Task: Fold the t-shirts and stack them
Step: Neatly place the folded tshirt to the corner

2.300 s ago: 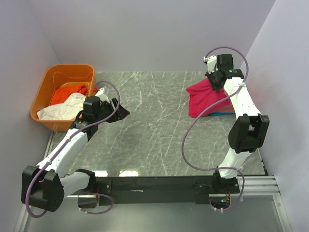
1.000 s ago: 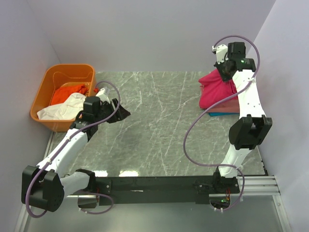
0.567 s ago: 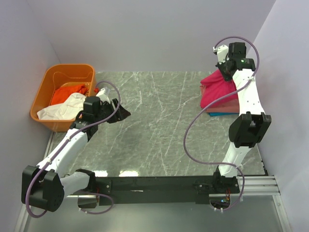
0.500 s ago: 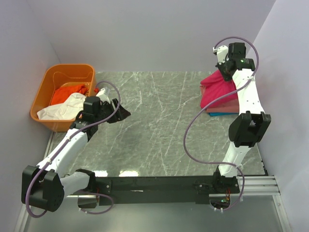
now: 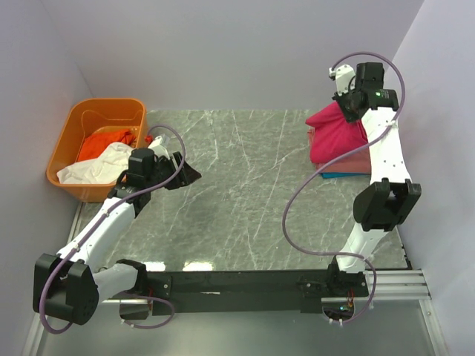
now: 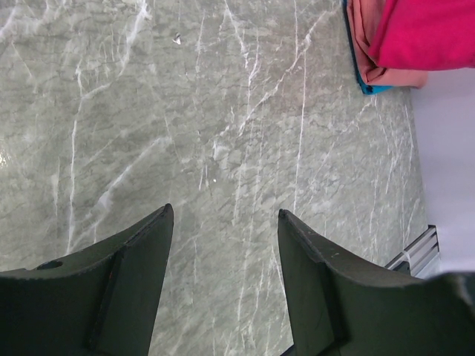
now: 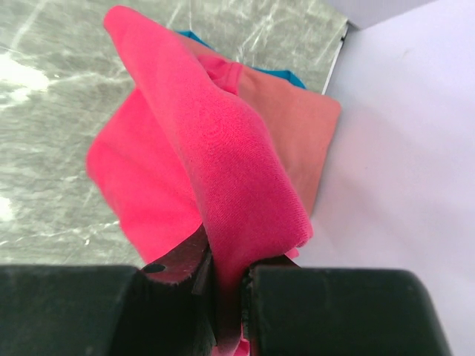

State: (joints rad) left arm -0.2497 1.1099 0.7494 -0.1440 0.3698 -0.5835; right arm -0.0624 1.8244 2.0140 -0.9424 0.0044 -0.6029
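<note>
Over the salmon-pink t-shirt (image 7: pixel 308 137), the right gripper (image 7: pixel 226 274) pinches the crimson-pink t-shirt (image 7: pixel 215 141). It should lower it slowly, flat, edges lined up. Far from there, the left gripper (image 6: pixel 223 222) hangs wide, empty.

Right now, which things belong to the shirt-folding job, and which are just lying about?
Job: crimson shirt, in right end effector; salmon shirt, blue shirt beneath it; orange shirt, white shirt in tub.
Lying about: tub, table.

Bright, even overhead light, soft shadows; white glare on table (image 5: pixel 194 265) at near edge; crimson t-shirt (image 7: pixel 230 170) slightly blurred close to right-wrist lens.
</note>
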